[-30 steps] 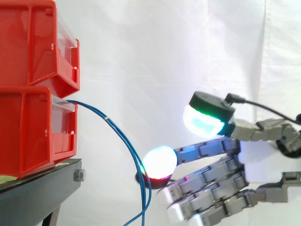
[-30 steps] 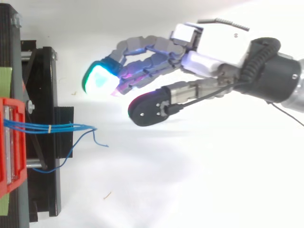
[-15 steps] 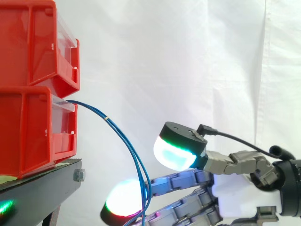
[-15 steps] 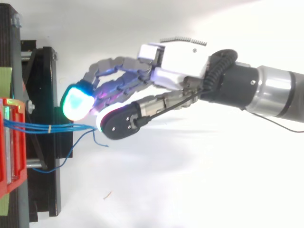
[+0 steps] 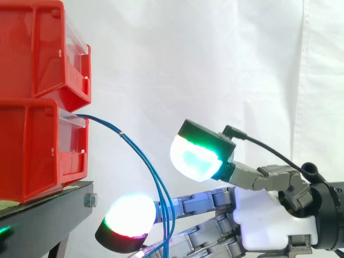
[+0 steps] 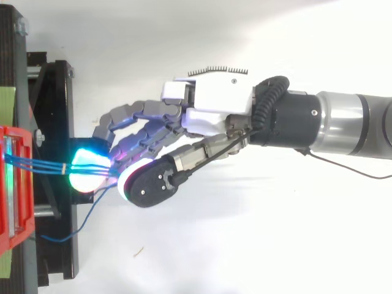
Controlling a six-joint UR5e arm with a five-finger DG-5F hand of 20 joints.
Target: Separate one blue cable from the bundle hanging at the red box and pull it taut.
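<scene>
- Low in front of the red bins, the hand (image 5: 263, 217) reaches in from the right with its fingers stretched nearly straight and spread loosely, holding nothing.
- Its thumb pad (image 5: 196, 156), glowing white and green, stands raised above the fingers and apart from the cables.
- One fingertip (image 5: 128, 228), glowing white with a rim of green and red, pokes past the hanging strands on their bin side, so the strands cross in front of that finger's shaft.
- From above, that fingertip glows cyan and lies under the free end of the strands, just off the front of the stand; the thumb lies beside it on the side away from the bins.
- Whether any single strand lies parted between two fingers, I cannot tell.
- The blue cables (image 6: 43, 164) leave the front of the lower red bin (image 5: 32, 156) as a tight bundle, arc outward and then droop down through the hand's fingers.
- A small pale band (image 5: 122, 134) ties the bundle partway along the arc; no print can be made out on it.
- One loose strand (image 6: 87, 214) curls away from the rest and loops back toward the stand.
- An upper red bin (image 5: 32, 48) is stacked on the lower one, each with a clear front panel.
- Both bins rest on the black stand (image 5: 48, 217), with a pale green sheet (image 5: 8, 204) showing under the lower bin.
- A grey arm (image 6: 349, 122) carries the hand in from the right, before the white curtain (image 5: 215, 64).
</scene>
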